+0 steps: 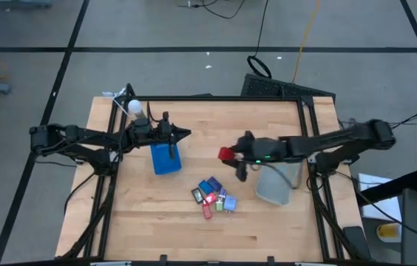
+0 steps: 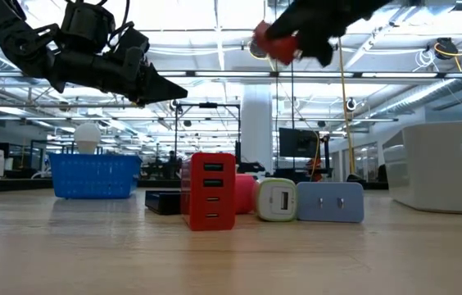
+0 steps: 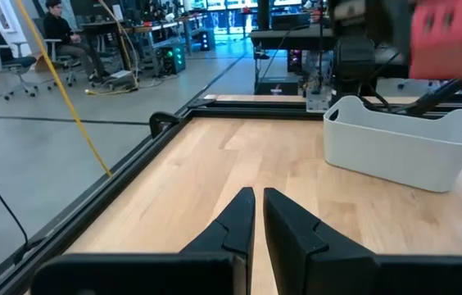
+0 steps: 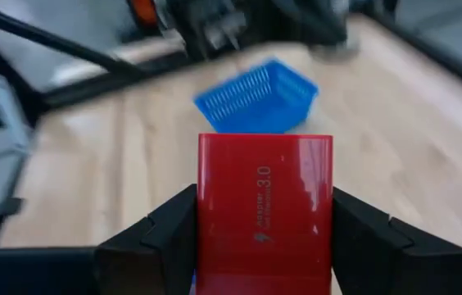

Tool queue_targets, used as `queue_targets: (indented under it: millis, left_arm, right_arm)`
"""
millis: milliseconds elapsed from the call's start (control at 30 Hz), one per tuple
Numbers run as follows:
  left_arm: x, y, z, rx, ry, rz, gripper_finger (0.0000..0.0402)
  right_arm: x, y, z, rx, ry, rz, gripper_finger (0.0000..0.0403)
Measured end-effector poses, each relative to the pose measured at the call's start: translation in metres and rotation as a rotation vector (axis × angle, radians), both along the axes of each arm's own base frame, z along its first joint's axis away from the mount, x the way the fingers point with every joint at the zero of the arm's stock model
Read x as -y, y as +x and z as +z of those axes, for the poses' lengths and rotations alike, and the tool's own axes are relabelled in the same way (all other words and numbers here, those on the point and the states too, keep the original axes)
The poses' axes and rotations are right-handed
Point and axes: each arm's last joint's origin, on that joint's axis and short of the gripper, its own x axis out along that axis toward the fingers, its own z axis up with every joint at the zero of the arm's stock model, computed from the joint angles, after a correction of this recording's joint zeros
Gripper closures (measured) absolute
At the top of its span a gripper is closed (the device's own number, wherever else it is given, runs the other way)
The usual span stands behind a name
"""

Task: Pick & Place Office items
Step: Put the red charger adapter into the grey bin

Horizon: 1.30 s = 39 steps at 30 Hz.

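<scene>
Spreading pale and bare across most of its width, the wooden desk (image 1: 157, 222) sits inside a black frame (image 1: 216, 98) on a grey floor crossed by dark lines; beyond it the low view shows a large hall with ceiling lights and rows of workstations, and in the left wrist view a seated person (image 3: 65, 37) shows far off beside a slanting yellow cable (image 3: 67, 98); the right tool (image 1: 228, 155) hangs above the middle of the desk, clamped on a red block (image 4: 264, 215) whose flat face fills the gap between its fingers, lifted clear of the surface; the left tool (image 3: 258, 215) hovers over the left part of the desk with its fingers pressed nearly together and nothing between them; directly under it stands a blue tray (image 1: 165, 158) with slatted walls, and a white round thing (image 1: 134, 108) sits at the far left corner; near the front centre lies the cluster of office items (image 1: 214, 198), red, blue, green and purple pieces touching one another, among them an upright red charger (image 2: 212, 191), a pale green one (image 2: 277, 200) and a light blue one (image 2: 330, 202); to their right, below the right arm, stands a whitish bin (image 1: 276, 185) close to the right frame rail, apart from the cluster.
</scene>
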Motion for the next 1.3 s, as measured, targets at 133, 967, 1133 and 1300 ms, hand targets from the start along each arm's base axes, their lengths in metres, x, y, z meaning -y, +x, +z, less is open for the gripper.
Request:
queue_targets:
  millis: [133,967,1133,1300]
  left_arm:
    - [0.0,0.0,0.0,0.001,0.0,0.0,0.0371]
    - [-0.004,-0.001,0.0,-0.001,0.009,0.065,0.0371]
    - [-0.004,-0.001,0.0,-0.001,0.007,0.065,0.0371]
    - [-0.004,-0.001,0.0,-0.002,0.006,0.065,0.0371]
  right_arm:
    - [-0.008,-0.035,-0.002,0.146,-0.05,0.077,0.02]
    - [0.009,-0.126,0.01,-0.527,0.095,0.009,0.02]
    - [0.005,-0.122,-0.002,-0.736,0.176,0.018,0.02]
    - [-0.001,-0.114,-0.015,-0.863,0.207,0.045,0.02]
